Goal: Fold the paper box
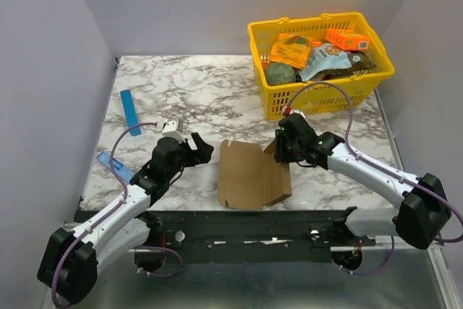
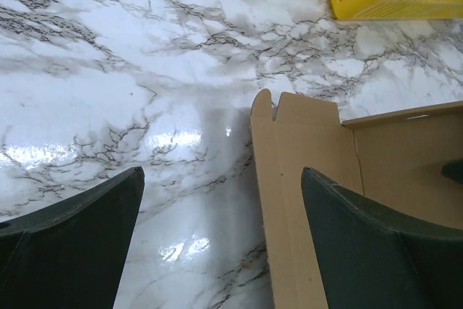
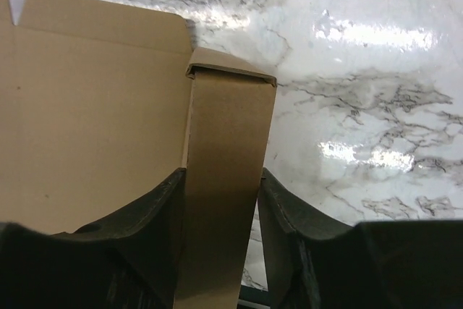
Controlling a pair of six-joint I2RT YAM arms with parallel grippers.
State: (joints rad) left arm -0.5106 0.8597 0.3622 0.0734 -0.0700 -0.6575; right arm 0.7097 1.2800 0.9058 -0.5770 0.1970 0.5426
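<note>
The paper box (image 1: pixel 249 175) lies mid-worktop (image 1: pixel 210 92) between the arms, mostly flat, its right side panel (image 3: pixel 228 128) folded upright. Plain brown card, matte, creased, notched tabs. Judged light, stiff across panels, hinging at creases, easily crushed; best held by panel edges.

Left claw (image 2: pixel 222 179): spread wide at the box's left edge, empty.

Right claw (image 3: pixel 223 179): straddles the upright panel closely; cannot tell whether it pinches.
</note>
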